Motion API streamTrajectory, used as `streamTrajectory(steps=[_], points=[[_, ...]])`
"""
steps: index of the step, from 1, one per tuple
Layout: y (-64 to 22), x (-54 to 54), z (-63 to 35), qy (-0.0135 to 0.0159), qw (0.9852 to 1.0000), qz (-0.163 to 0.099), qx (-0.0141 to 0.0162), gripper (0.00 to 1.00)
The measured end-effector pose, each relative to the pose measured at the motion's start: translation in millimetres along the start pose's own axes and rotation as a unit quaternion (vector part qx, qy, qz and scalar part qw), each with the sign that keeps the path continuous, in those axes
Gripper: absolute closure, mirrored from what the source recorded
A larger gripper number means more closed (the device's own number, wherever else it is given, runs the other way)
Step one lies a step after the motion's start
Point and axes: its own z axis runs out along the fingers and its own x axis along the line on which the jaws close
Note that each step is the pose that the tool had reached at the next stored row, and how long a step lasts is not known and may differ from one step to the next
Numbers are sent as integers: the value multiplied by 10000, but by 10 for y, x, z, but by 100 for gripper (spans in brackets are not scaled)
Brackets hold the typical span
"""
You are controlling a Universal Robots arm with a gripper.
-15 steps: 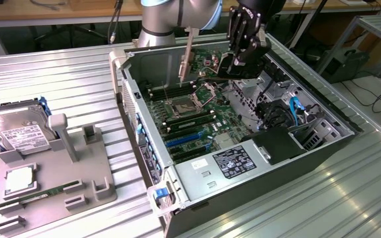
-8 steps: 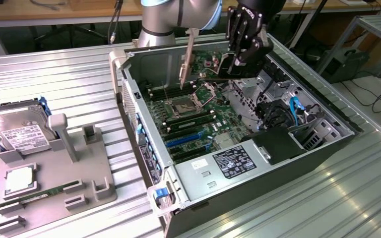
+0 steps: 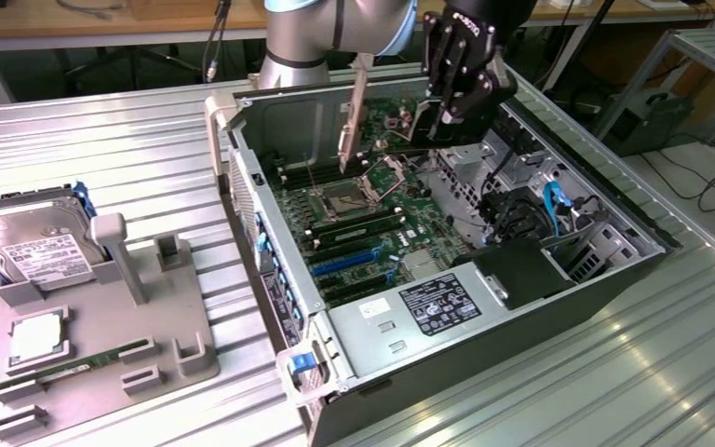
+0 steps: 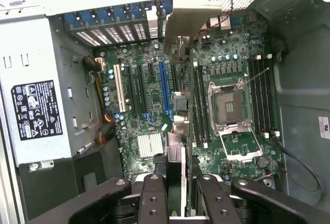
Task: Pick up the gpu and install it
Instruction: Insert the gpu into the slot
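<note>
The gpu [image 3: 397, 142] is a thin dark card with a long silver bracket strip [image 3: 355, 116] at its end. It hangs on edge above the motherboard [image 3: 370, 228] inside the open computer case [image 3: 236, 130]. My gripper [image 3: 442, 123] is shut on the card's far end, over the back part of the case. In the wrist view the gpu [image 4: 181, 152] runs edge-on away from my gripper [image 4: 180, 203], and its bracket [image 4: 188, 25] stands near the case's rear slot covers. The blue expansion slot [image 4: 165, 90] lies just beside the card's line, and the card is still above the board.
The CPU socket [image 3: 339, 197] and the memory slots [image 4: 201, 100] sit to the right of the card in the wrist view. The power supply [image 3: 438, 303] fills the case's near end. At the exterior view's left, a grey fixture [image 3: 109, 317] carries a hard drive [image 3: 34, 247], a green memory stick [image 3: 78, 365] and a CPU chip [image 3: 37, 337].
</note>
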Motion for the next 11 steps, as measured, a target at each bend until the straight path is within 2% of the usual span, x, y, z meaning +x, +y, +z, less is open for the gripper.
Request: streamTrajectory(steps=[5, 11], points=[[0, 0, 0, 7, 9997, -247, -2, 73], [0, 0, 0, 16, 9982, -607, -4, 73]])
